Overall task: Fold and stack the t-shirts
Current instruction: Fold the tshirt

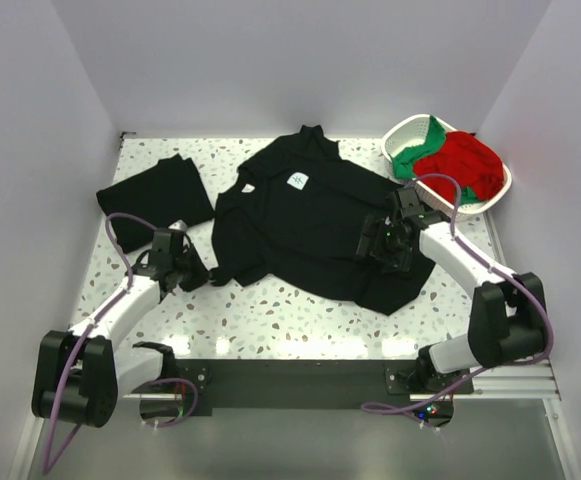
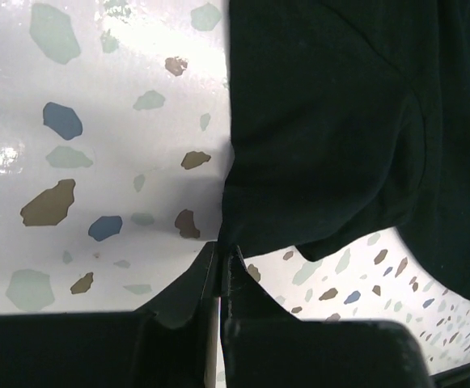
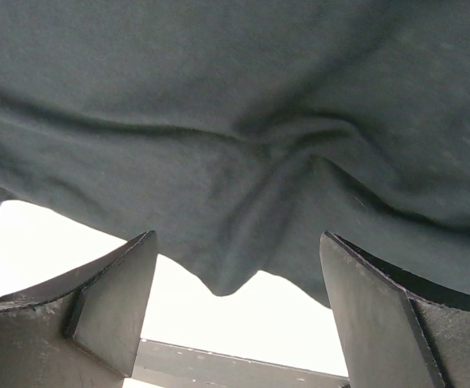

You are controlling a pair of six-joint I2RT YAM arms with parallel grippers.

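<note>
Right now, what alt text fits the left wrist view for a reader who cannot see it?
The left gripper is shut on a corner of a black t-shirt, which spreads up and right over a white speckled table.

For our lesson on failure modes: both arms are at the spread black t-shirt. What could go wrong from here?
1. The left gripper is shut on only the very edge of the black t-shirt; that thin pinch might slip once it lifts.
2. The right gripper stands open at a wrinkled bunch of the same shirt, so it may grab extra layers and leave the fold crooked.
</note>
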